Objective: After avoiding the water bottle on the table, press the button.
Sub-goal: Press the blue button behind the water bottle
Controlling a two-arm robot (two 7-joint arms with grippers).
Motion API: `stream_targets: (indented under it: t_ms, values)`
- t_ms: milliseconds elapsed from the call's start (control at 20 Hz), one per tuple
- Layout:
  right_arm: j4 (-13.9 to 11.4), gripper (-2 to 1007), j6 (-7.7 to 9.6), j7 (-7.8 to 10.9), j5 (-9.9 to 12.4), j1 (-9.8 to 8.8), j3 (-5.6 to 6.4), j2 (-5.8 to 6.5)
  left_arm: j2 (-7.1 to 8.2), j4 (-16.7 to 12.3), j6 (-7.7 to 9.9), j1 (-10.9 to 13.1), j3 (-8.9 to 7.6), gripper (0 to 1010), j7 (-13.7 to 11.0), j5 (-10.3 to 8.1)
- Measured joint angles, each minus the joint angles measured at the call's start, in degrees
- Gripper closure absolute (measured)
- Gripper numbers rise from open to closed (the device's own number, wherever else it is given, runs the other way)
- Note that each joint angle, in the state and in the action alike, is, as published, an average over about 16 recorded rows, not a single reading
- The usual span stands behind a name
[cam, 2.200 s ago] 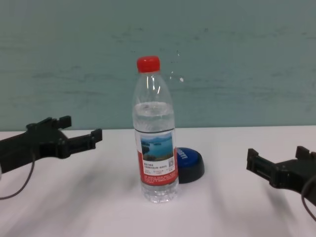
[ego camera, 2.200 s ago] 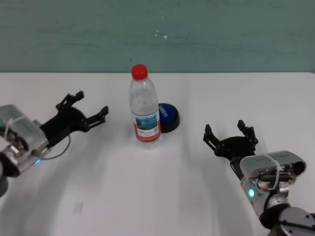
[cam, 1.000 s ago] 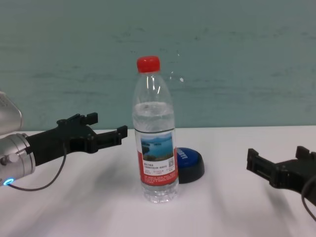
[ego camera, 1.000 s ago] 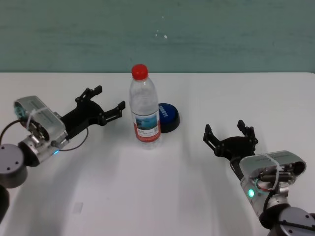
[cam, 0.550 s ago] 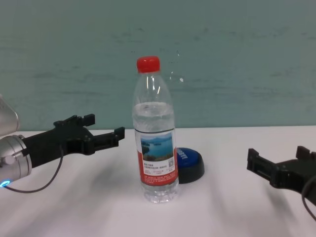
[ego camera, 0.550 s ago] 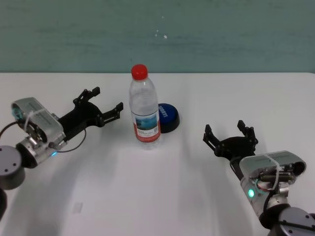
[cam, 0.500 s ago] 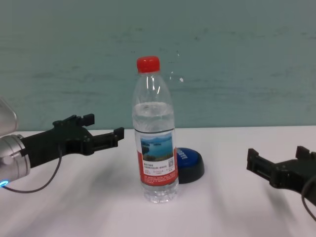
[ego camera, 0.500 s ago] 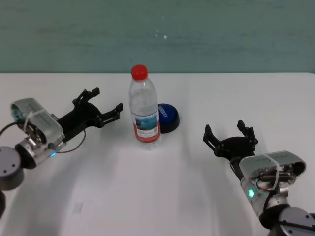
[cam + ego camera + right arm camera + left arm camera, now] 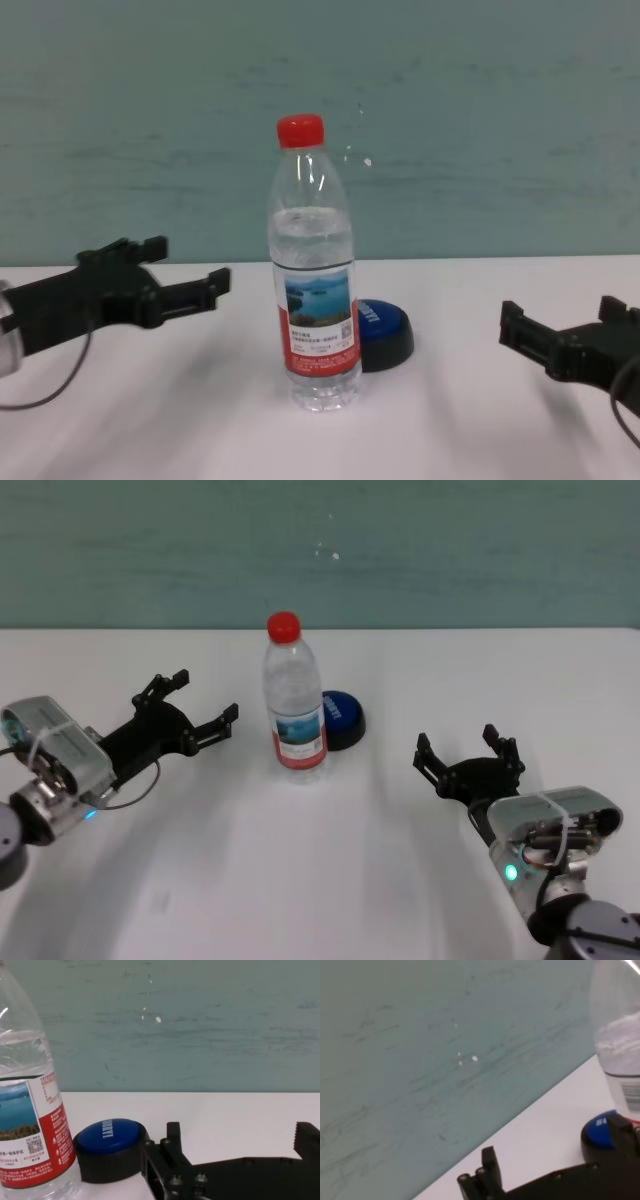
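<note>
Teal wall backs the white table [image 9: 320, 880], where the water bottle [image 9: 295, 702] stands upright to the front left of the button [image 9: 340, 718], touching or nearly touching it, so it blocks a straight reach from the left. Beyond and to the right of the left gripper [image 9: 190, 712], both sit clear of its fingertips; its jaws are spread wide and hold nothing. Parked low near the table edge, the right gripper [image 9: 468, 763] also gapes empty, with the button ahead to its left.
</note>
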Motion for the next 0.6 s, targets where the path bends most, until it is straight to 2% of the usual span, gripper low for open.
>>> stream_targets:
  t_ms: [400,600]
  values:
    - [0.0,1,0.00,0.00,0.0,0.00,0.00,0.00,3.98,-12.3,2.87,9.0,-2.56,10,2.5,0.71]
    - [0.0,1,0.00,0.00,0.0,0.00,0.00,0.00,5.09,-17.9,3.76,13.6,-3.87,10,3.8,1.27]
